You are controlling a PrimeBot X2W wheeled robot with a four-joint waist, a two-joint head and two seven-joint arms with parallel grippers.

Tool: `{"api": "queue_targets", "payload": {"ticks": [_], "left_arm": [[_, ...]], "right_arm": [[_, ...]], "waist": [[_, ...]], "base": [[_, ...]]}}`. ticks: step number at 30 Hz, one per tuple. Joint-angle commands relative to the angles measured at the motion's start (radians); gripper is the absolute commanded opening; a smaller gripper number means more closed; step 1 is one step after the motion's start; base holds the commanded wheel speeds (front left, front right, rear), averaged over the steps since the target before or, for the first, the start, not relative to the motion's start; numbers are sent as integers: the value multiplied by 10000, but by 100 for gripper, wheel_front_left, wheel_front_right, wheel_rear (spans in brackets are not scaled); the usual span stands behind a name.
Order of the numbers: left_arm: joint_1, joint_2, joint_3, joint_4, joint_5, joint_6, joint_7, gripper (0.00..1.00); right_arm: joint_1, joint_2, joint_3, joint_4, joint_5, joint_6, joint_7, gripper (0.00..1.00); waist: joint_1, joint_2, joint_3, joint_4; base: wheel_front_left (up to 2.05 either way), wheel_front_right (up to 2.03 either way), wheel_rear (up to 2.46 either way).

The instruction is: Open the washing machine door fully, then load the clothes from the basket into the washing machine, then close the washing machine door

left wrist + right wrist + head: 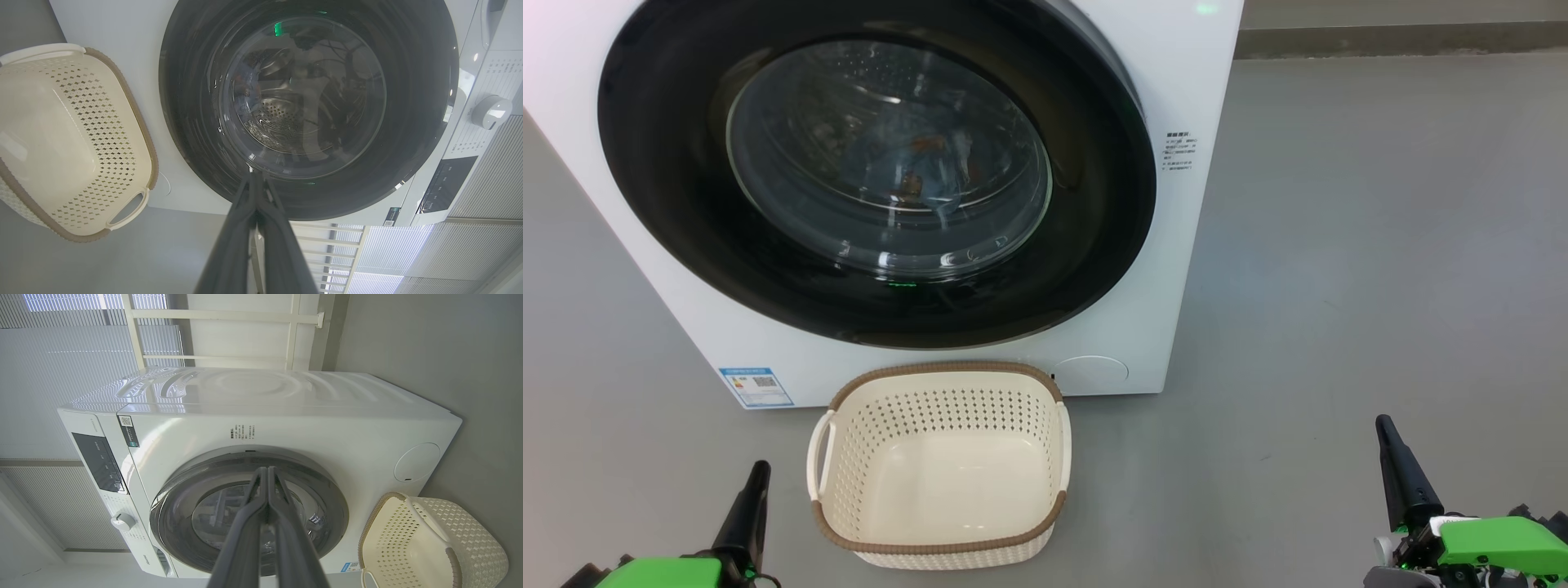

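Observation:
The washing machine (1192,163) stands ahead with its door (670,204) shut flat against the front. Through the glass bowl I make out blue fabric with orange-brown marks, the clothes (923,163), lying in the drum. The basket (947,369) sits on the floor just in front of the machine with nothing in it. My left gripper (758,469) is low at the left, beside the basket, shut and holding nothing. My right gripper (1384,425) is low at the far right, also shut and holding nothing. In the wrist views the left gripper (256,175) and the right gripper (267,469) both point toward the door, fingers pressed together.
Grey floor (1380,286) spreads wide to the right of the machine. A blue label (756,386) and a round cover (1092,371) mark its lower front. The dial (490,111) and dark panel (98,461) sit at its top. A slatted wall (61,355) rises behind.

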Motion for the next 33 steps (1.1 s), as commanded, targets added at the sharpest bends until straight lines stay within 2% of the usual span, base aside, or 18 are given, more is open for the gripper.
{"api": "queue_targets", "payload": {"ticks": [1, 33], "left_arm": [[-407, 152, 343, -192, -68, -71, 46, 0], [-410, 127, 380, -191, -38, -71, 75, 0]], "right_arm": [[-393, -129, 248, -251, 115, -13, 78, 0], [-393, -129, 249, -251, 116, -13, 77, 0]], "waist": [[0, 0, 0, 0], [0, 0, 0, 0]], "base": [[0, 0, 0], [0, 0, 0]]}}
